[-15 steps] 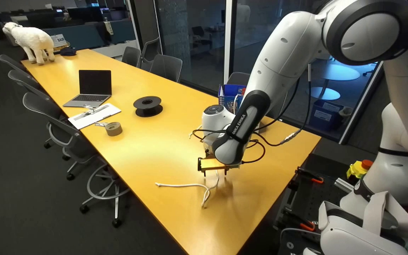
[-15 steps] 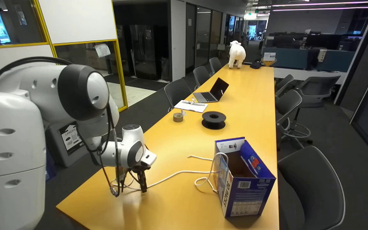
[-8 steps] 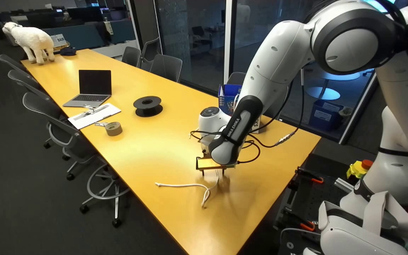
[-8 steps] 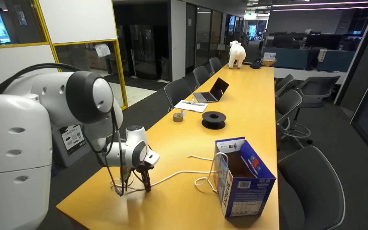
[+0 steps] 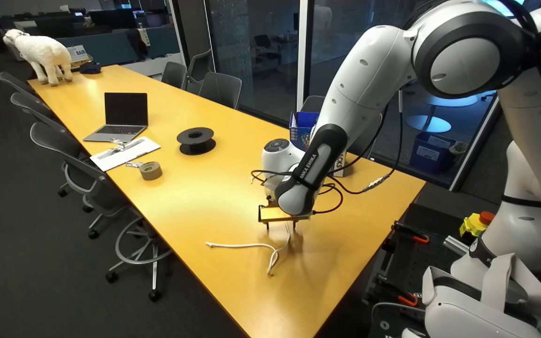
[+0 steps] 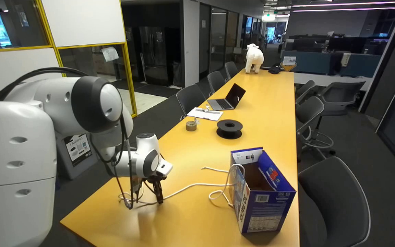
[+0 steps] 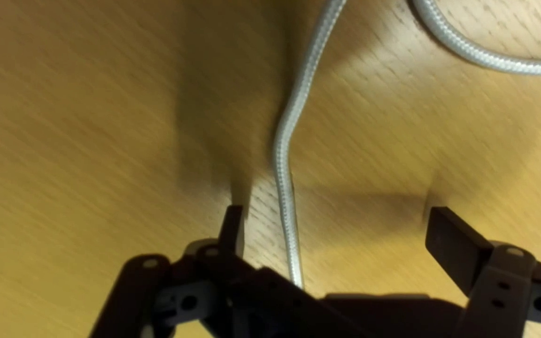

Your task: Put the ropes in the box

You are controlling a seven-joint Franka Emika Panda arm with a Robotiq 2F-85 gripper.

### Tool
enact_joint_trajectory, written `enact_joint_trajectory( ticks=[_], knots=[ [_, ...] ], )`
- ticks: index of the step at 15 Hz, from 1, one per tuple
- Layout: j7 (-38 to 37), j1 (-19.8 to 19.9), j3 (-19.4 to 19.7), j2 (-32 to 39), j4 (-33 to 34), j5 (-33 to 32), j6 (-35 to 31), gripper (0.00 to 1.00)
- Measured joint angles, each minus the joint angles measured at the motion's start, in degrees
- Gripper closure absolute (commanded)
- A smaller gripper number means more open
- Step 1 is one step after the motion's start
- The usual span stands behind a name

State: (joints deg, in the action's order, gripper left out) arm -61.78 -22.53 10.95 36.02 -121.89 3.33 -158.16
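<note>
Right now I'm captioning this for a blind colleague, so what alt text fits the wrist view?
An open Robotiq gripper straddles a braided white rope above a wood-grain tabletop, the rope closer to the finger at picture left. Another stretch of rope curves at upper right.

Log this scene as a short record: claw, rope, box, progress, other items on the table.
claw: jaws open, low over the table
rope: white, limp, between the jaws, not gripped
box: blue, upright, top open; a rope loop appears to hang over its rim; inside only partly visible
progress: unfinished, rope lies on the table outside the box
other items: open laptop, black spool, tape roll, toy sheep at the far end
</note>
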Motion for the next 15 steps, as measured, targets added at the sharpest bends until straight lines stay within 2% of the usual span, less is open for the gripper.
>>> enact_joint_trajectory(
  ticks=[2,6,10,11,13,15],
  knots=[
    [0.0,0.24,0.0,-0.01,0.06,-0.01,0.51,0.34],
    [0.01,0.68,-0.06,-0.17,0.29,-0.04,1.02,0.67],
    [0.02,0.82,-0.11,-0.29,0.85,-0.09,1.37,0.94],
    [0.03,0.87,-0.12,-0.29,0.93,-0.09,1.42,0.98],
    [0.05,1.0,-0.16,-0.29,0.99,-0.09,1.52,0.99],
    [0.05,1.23,-0.18,-0.35,1.0,-0.09,1.63,0.94]
  ],
)
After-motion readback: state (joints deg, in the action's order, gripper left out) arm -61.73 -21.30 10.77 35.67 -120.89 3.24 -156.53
